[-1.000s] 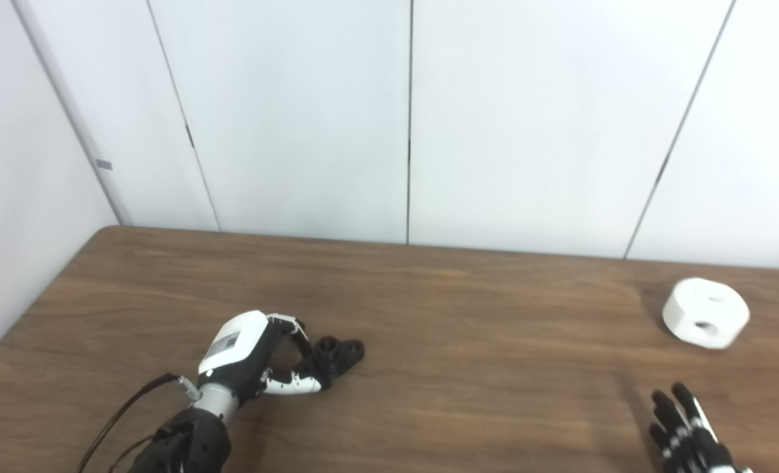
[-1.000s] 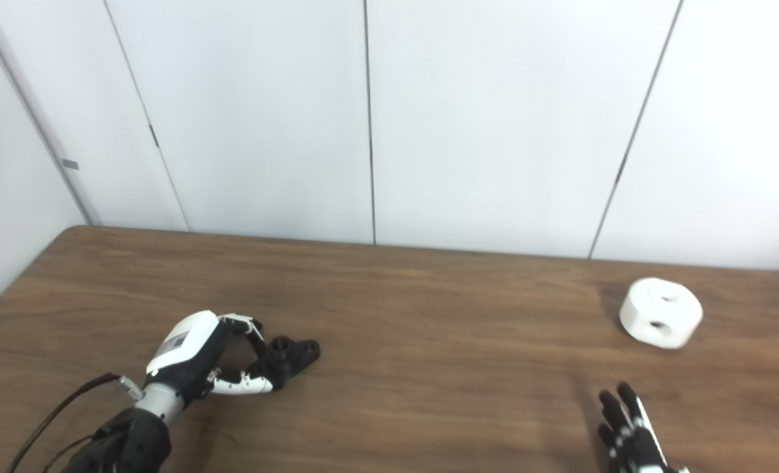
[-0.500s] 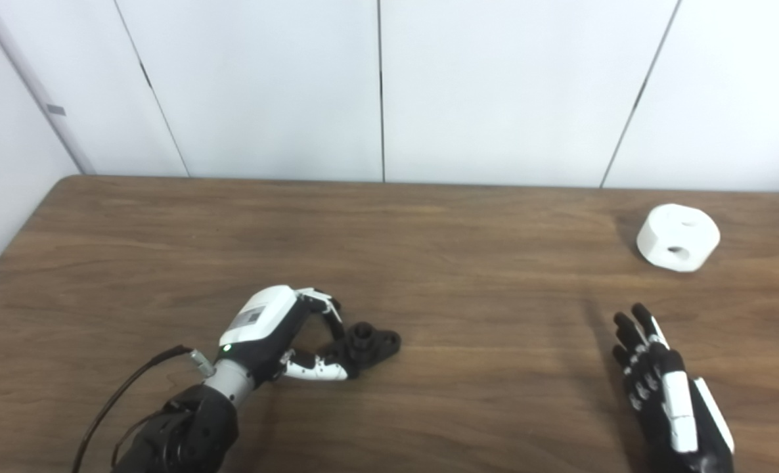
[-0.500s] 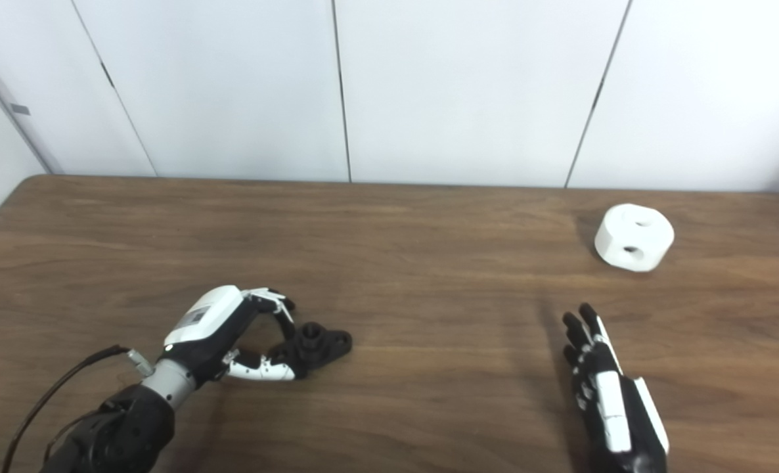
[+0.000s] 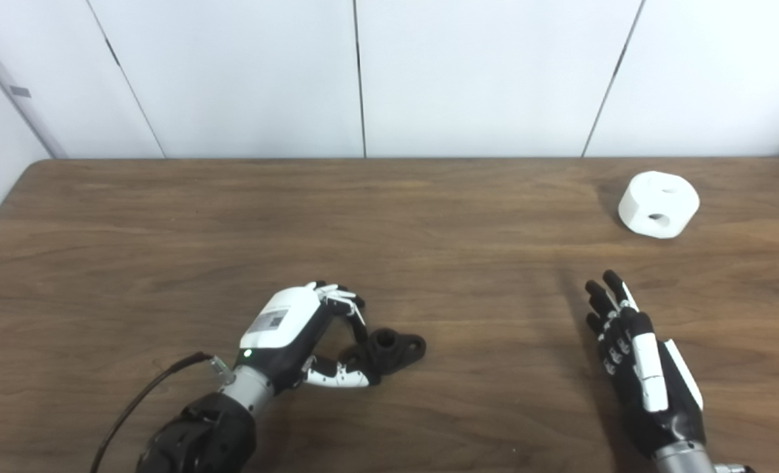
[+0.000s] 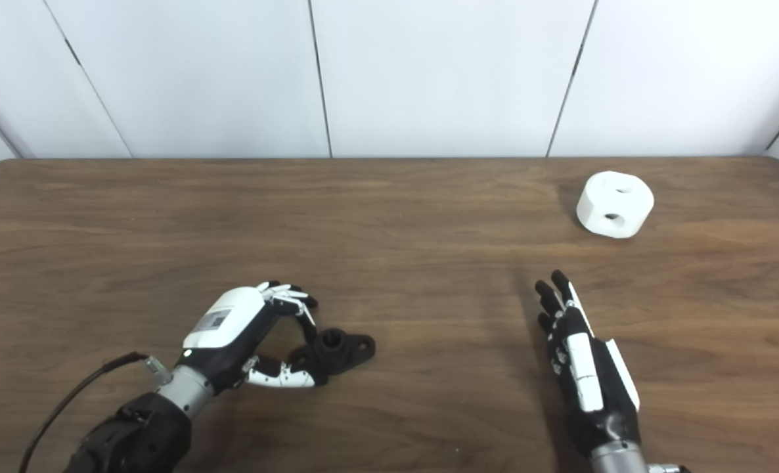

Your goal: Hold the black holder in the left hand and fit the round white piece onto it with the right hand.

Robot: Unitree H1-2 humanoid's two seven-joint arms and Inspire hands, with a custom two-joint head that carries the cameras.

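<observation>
My left hand (image 5: 291,328) is pinching the black holder (image 5: 393,347) on the surface; a loose pinch risks slipping. My right hand (image 5: 645,368), fingers apart, is hovering empty, white piece (image 5: 659,204) at one o'clock.

Black holder's (image 5: 393,348) near end (behind left hand's (image 5: 291,332) fingers)

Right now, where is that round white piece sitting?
The round white piece sits alone at the table's far right, near the wall, well beyond the open right hand.
</observation>
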